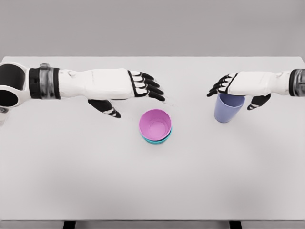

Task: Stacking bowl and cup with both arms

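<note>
A pink bowl sits nested in a teal bowl near the middle of the white table. My left hand hovers just up and left of them, fingers spread and holding nothing. A lavender cup stands upright to the right. My right hand lies over its rim, fingers stretched out to the left and the thumb hanging down on the cup's right side. The palm hides the cup's back rim. The fingers are not closed around the cup.
The white table spreads wide in front of the bowls and cup, with its front edge near the bottom of the view. A grey wall lies behind.
</note>
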Robot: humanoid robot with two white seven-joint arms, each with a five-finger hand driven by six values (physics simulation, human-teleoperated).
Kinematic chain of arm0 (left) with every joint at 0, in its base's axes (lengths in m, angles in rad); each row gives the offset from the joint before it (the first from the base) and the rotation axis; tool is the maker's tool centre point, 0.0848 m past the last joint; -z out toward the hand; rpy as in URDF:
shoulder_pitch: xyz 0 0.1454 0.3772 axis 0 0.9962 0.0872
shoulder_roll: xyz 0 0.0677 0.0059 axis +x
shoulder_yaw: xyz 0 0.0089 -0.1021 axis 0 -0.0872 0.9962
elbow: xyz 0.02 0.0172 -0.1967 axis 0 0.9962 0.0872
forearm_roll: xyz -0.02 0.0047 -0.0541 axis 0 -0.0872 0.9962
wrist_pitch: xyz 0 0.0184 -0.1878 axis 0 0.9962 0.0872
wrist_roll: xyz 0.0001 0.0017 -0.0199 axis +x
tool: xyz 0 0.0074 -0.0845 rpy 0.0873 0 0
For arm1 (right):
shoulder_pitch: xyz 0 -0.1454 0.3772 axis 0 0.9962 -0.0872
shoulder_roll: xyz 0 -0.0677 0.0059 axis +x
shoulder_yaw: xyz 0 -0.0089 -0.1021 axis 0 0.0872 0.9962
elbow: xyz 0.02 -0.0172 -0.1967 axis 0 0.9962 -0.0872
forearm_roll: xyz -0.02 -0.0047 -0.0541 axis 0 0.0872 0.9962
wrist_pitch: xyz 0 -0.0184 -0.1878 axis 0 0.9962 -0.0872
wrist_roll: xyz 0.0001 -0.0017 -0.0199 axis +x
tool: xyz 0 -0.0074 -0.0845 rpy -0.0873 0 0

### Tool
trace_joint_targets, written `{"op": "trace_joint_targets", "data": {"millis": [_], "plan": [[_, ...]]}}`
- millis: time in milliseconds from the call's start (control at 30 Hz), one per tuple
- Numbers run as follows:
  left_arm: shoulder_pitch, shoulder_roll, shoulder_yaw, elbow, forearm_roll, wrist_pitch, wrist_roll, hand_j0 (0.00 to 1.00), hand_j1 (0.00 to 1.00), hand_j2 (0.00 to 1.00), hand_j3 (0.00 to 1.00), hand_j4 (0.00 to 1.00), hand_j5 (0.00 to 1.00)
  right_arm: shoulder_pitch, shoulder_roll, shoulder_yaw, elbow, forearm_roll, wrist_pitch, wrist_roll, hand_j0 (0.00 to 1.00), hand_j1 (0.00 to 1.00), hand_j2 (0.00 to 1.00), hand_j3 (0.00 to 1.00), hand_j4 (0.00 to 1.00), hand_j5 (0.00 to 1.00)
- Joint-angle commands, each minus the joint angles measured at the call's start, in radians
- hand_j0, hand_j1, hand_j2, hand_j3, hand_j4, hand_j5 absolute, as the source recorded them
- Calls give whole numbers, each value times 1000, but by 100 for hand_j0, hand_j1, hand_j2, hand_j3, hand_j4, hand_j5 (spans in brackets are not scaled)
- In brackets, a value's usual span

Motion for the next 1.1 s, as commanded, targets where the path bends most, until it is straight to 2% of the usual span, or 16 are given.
{"op": "trace_joint_targets", "data": {"millis": [0,33,67,100,200,400,433,533,767,867,1067], "plan": [[0,119,55,23,211,-41,0,100,100,100,100,100,100,0,8,5,14,-4,2,0,100,100,100,100,100,100],[17,182,55,66,348,-41,0,100,100,100,100,100,100,0,17,5,30,-3,2,0,100,100,100,100,100,100],[48,205,55,106,434,-41,0,100,100,100,100,100,100,-2,20,6,33,-3,2,0,100,100,100,100,100,100],[80,205,55,149,459,-41,0,100,100,100,100,100,100,-2,22,6,36,-3,2,0,100,100,100,100,100,100],[133,231,75,237,457,-41,0,100,100,100,100,100,100,-3,42,20,60,12,2,0,100,100,100,100,100,100],[253,250,171,244,456,-41,0,100,100,100,100,100,100,-3,46,28,85,14,2,0,100,100,100,100,100,100],[259,251,173,244,456,-41,0,100,100,100,100,100,100,-3,46,28,85,14,2,0,99,99,99,99,99,99],[262,251,173,244,454,-41,0,100,100,100,100,100,100,-5,48,29,85,14,2,0,75,75,75,75,75,75],[264,246,174,255,451,-41,0,100,100,100,100,100,100,-20,49,19,85,11,2,0,71,71,71,71,71,71],[264,246,174,260,450,-41,0,100,100,100,100,100,100,-28,65,14,83,9,2,0,67,67,67,67,67,67],[264,243,174,260,451,-41,0,100,100,100,100,100,100,-46,91,13,79,2,2,0,65,65,65,65,65,65]]}}
